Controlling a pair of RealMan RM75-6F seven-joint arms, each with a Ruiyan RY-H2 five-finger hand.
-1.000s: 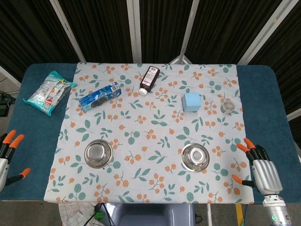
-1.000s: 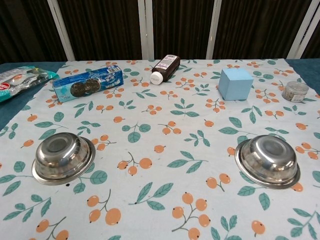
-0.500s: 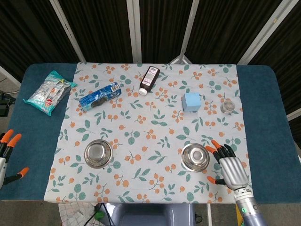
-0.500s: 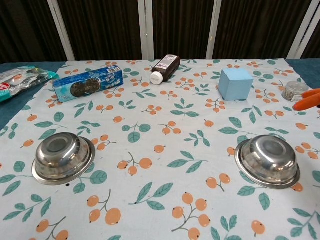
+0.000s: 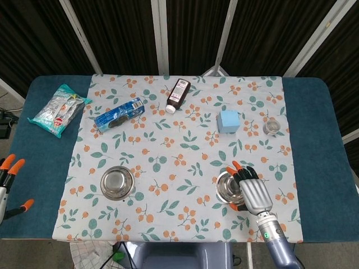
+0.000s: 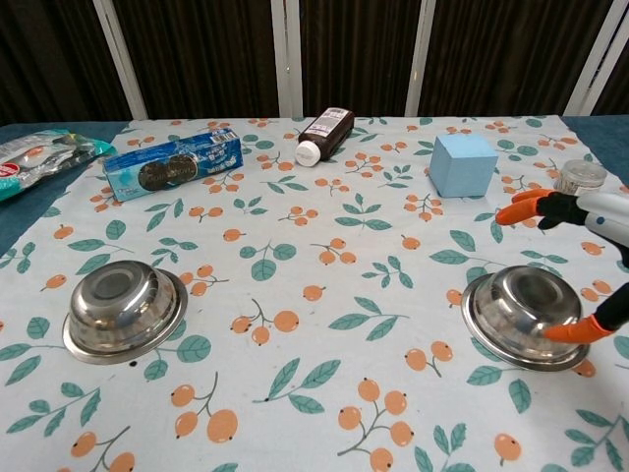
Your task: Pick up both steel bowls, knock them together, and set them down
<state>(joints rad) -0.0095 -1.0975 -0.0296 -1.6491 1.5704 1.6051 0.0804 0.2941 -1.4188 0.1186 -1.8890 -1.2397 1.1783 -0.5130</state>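
Two steel bowls lie upside down on the floral cloth. The left bowl (image 5: 117, 182) (image 6: 124, 306) is near the front left, with nothing touching it. My right hand (image 5: 250, 189) (image 6: 580, 251) hovers over the right bowl (image 5: 227, 186) (image 6: 522, 312), fingers spread and orange fingertips apart, thumb near the bowl's front rim. It holds nothing, and I cannot tell whether it touches the bowl. My left hand (image 5: 7, 185) shows only at the left edge of the head view, over the blue table, fingers apart and holding nothing.
At the back of the cloth lie a blue cookie pack (image 5: 118, 114), a brown bottle on its side (image 5: 178, 95), a light blue box (image 5: 229, 121) and a small clear jar (image 5: 271, 126). A snack bag (image 5: 59, 110) rests on the blue table at far left.
My right hand has swung in from the table's right front to over the right bowl. The left hand has barely shifted. Both bowls stay put.
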